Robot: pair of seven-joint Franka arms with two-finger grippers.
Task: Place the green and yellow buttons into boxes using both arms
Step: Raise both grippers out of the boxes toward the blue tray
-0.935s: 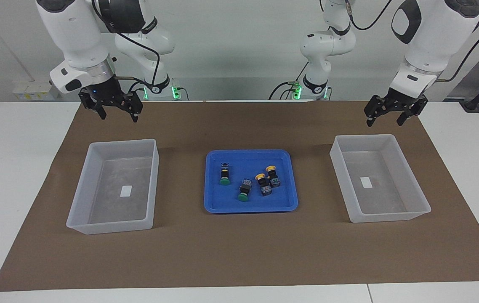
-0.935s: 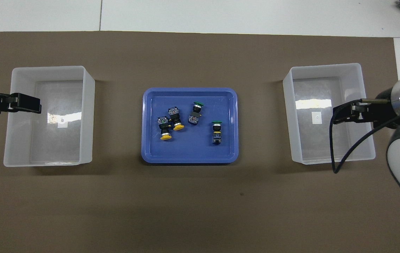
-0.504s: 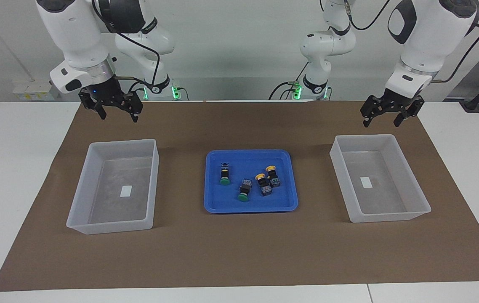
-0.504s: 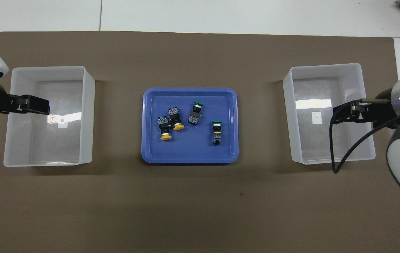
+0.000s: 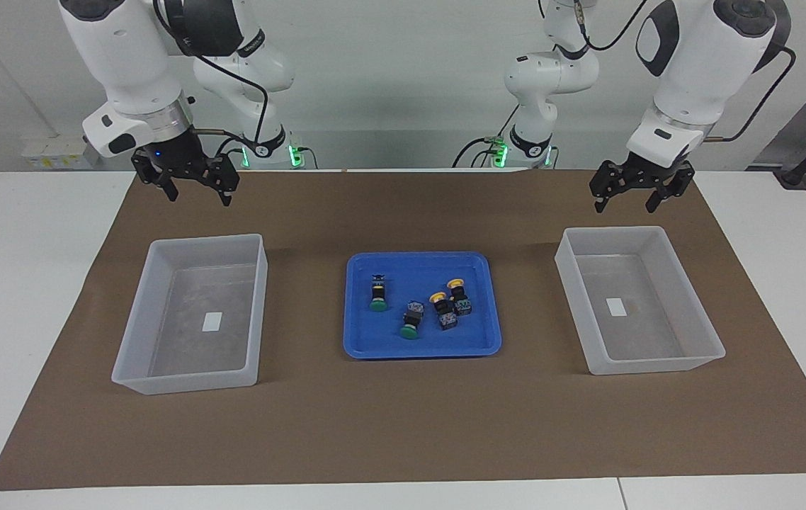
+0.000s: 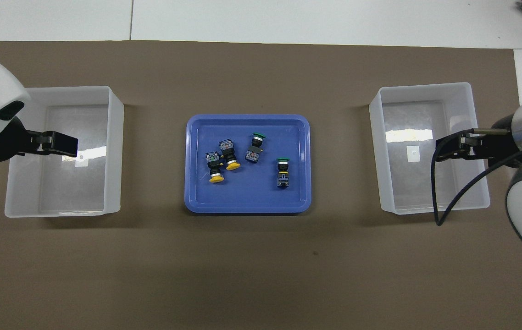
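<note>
While in blue tray (image 5: 364, 333), buttons (image 5: 377, 296) untouched.

Four buttons (image 5: 418, 307) lie in blue tray (image 5: 422, 347), mid-desk, between two boxes (image 5: 194, 315). Left claw (image 5: 624, 196) and right claw (image 5: 194, 185) hang spread, raised above brown mat (image 5: 403, 425).

shallow blue tray (image 5: 353, 304) mid-mat on brown mat (image 5: 403, 425), white table (image 5: 13, 283)
</note>
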